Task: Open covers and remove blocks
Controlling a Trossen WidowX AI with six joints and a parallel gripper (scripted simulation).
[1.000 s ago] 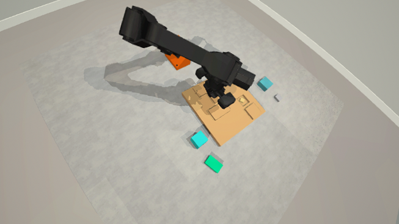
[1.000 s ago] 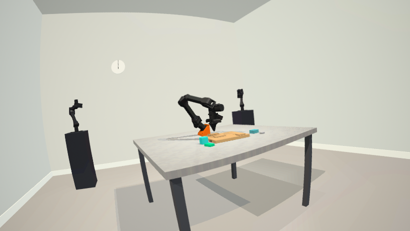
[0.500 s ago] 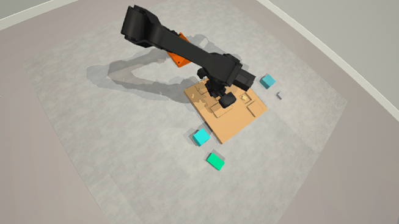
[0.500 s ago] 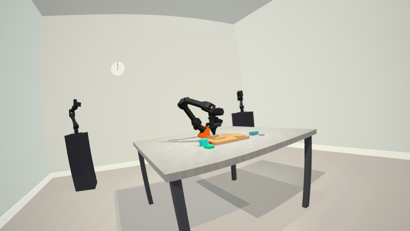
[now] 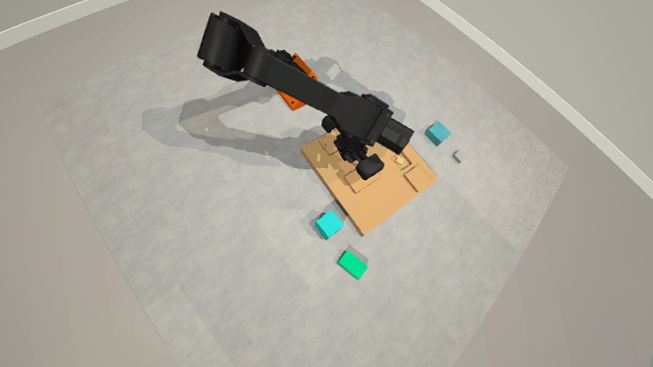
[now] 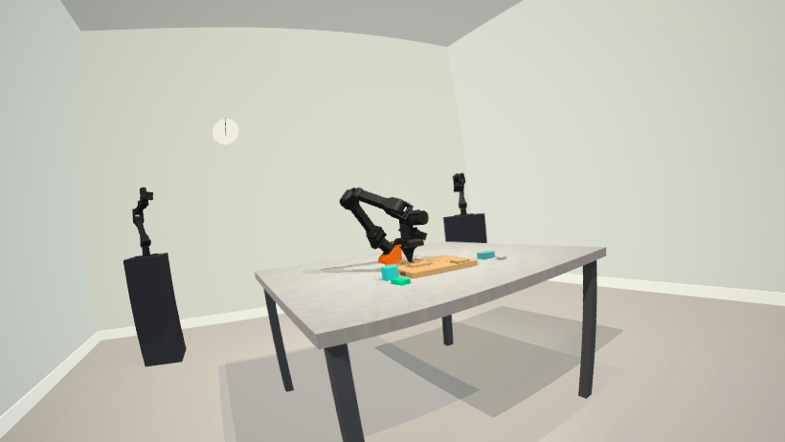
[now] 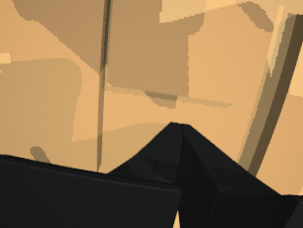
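The tan wooden puzzle board (image 5: pixel 373 201) is lying flat on the grey mottled table top (image 5: pixel 209 211), and four blocks are resting on the table around it. A cyan cube-shaped block (image 5: pixel 328 224) is sitting just beside the board's near-left edge, and a flat green block (image 5: pixel 353 264) is lying a little nearer than that, apart from the board. A teal block (image 5: pixel 437 132) is standing near the board's far corner, with a small grey block (image 5: pixel 459 156) just to its right, both off the board.

The black robot arm (image 5: pixel 298 81) is being reached from its orange base (image 5: pixel 300 68) over the far-left part of the board, hiding several covers beneath the wrist. The black gripper (image 7: pixel 179 130) is being held just above the board surface with its fingers pressed together, nothing between them. In the wrist view a dark slot-like track and the edges of flat tan covers are seen ahead of the fingertips.

A small pale piece is seen in one open well (image 5: pixel 400 160) right of the wrist; whether it is a block cannot be told. One rectangular cover is lying near the right edge.
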